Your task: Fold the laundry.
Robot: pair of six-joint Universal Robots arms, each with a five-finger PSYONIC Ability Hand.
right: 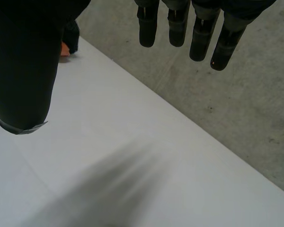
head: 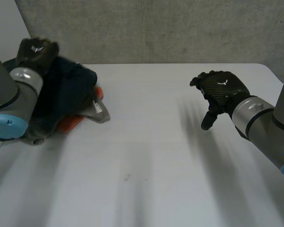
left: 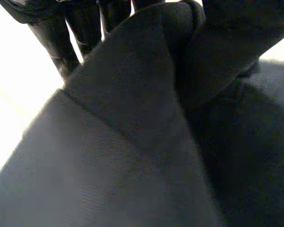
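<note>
At the far left of the table, your left hand pinches a raised fold of the dark garment, which lies heaped over an orange cloth. Lift the garment clear of the heap before spreading it. Your right hand hovers at the right, fingers relaxed and empty. Bring it to a free edge.

At the table's left edge are counted one dark garment, one orange garment, one grey garment. Also counted: left hand, right hand.
</note>
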